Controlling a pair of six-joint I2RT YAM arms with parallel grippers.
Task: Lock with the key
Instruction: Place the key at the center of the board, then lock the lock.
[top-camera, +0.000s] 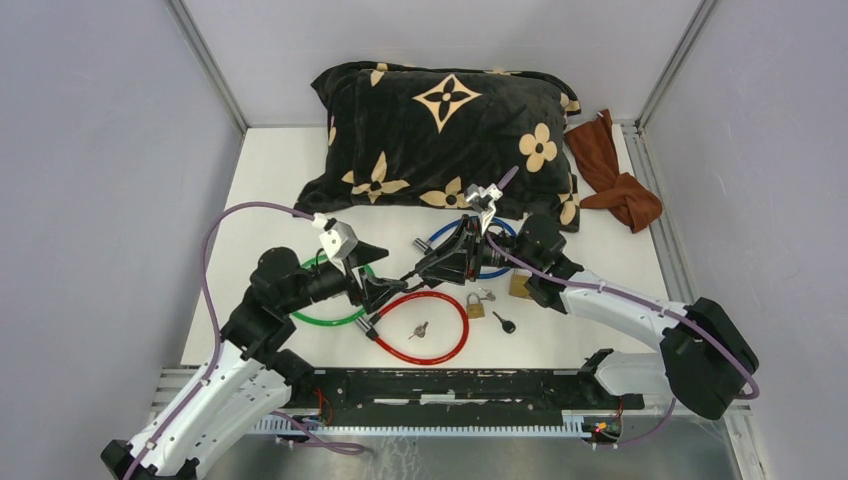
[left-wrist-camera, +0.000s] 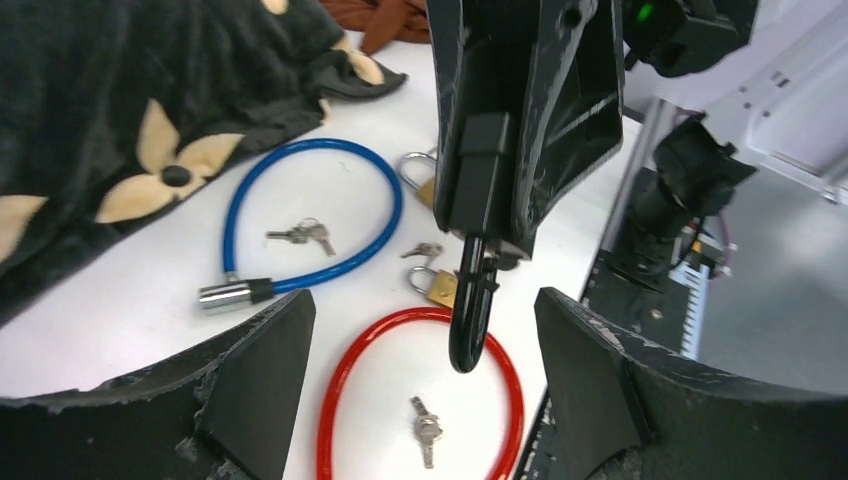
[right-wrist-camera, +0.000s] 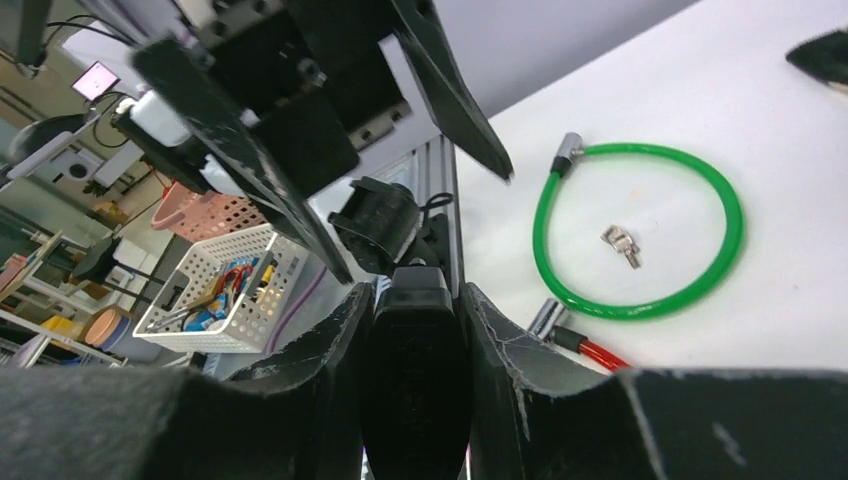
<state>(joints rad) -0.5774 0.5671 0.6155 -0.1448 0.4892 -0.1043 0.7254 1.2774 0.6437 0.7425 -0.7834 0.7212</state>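
My right gripper (top-camera: 428, 268) (right-wrist-camera: 417, 290) is shut on a black padlock (right-wrist-camera: 414, 385) and holds it above the table. The padlock's black shackle (left-wrist-camera: 468, 315) points at my left gripper (top-camera: 385, 291) (left-wrist-camera: 422, 302). That gripper is open, and the shackle hangs between its fingers (left-wrist-camera: 255, 375) without touching them. A black-headed key (top-camera: 503, 322) lies on the table right of the red cable lock (top-camera: 425, 328). A silver key (left-wrist-camera: 427, 430) lies inside the red loop.
A green cable lock (top-camera: 325, 300) (right-wrist-camera: 640, 230) and a blue cable lock (left-wrist-camera: 310, 215) lie on the table with keys inside. Two brass padlocks (top-camera: 475, 306) (top-camera: 520, 285) sit near the right arm. A black flowered pillow (top-camera: 445, 135) and brown cloth (top-camera: 612, 170) are at the back.
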